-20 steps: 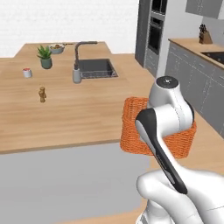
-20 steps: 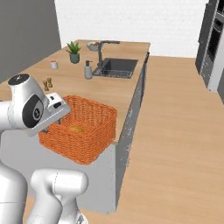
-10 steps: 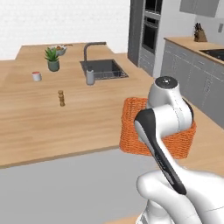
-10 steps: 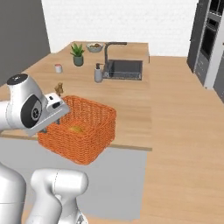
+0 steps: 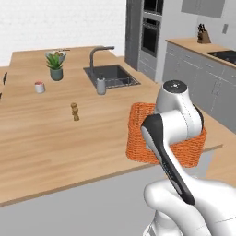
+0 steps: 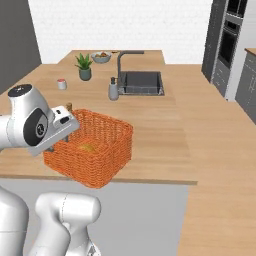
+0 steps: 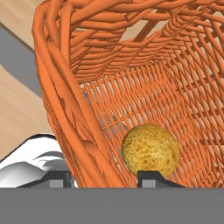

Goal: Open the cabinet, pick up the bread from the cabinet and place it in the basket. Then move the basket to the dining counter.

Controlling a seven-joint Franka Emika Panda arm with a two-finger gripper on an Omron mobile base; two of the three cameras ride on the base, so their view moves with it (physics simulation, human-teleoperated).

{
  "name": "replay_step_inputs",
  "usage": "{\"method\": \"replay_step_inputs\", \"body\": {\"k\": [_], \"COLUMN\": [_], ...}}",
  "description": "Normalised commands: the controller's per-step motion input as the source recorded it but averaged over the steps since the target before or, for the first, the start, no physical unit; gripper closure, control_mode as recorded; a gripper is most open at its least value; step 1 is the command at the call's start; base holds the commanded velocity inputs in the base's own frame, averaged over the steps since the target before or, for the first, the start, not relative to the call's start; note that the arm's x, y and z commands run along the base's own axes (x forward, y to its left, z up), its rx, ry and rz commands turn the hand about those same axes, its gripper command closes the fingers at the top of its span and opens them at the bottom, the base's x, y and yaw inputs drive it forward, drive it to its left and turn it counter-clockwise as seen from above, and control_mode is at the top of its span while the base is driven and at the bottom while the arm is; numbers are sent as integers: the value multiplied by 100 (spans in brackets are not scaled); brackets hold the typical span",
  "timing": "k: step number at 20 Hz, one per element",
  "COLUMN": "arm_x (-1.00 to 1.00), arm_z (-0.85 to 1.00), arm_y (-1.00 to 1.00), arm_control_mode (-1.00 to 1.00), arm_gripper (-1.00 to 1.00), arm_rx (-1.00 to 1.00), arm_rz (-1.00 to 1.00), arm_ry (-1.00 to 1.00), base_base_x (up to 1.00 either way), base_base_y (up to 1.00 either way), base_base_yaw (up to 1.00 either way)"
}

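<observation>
Rear base views share basket (image 5: 140, 133); hand view seemingly close.

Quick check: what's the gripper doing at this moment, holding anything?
Gripper: shut on the basket wall, one finger inside, one outside; bread lies loose inside.

Arm: white with dark joints, rising from the base and folded over at a rounded elbow, the forearm running down and forward to the wrist at the near wall of the basket (image 6: 95, 150). Tool (image 7: 105, 177): two small dark finger tips, one on the outer side of the basket's wall and the other inside it, so the jaws straddle the woven rim and are clamped on it. Tool points down along the wall.
</observation>
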Motion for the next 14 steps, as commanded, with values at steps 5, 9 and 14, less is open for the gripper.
{"method": "replay_step_inputs", "body": {"k": [5, 9, 14], "arm_x": [0, 0, 89], "arm_z": [0, 0, 0], "arm_y": [0, 0, 22], "arm_control_mode": [100, 100, -100], "arm_gripper": [100, 100, 100], "arm_rx": [0, 0, 0], "arm_rz": [0, 0, 0], "arm_ry": [0, 0, 0], "base_base_x": [44, 30, 0], "base_base_y": [39, 23, 0], "base_base_yaw": [-11, -4, 0]}}
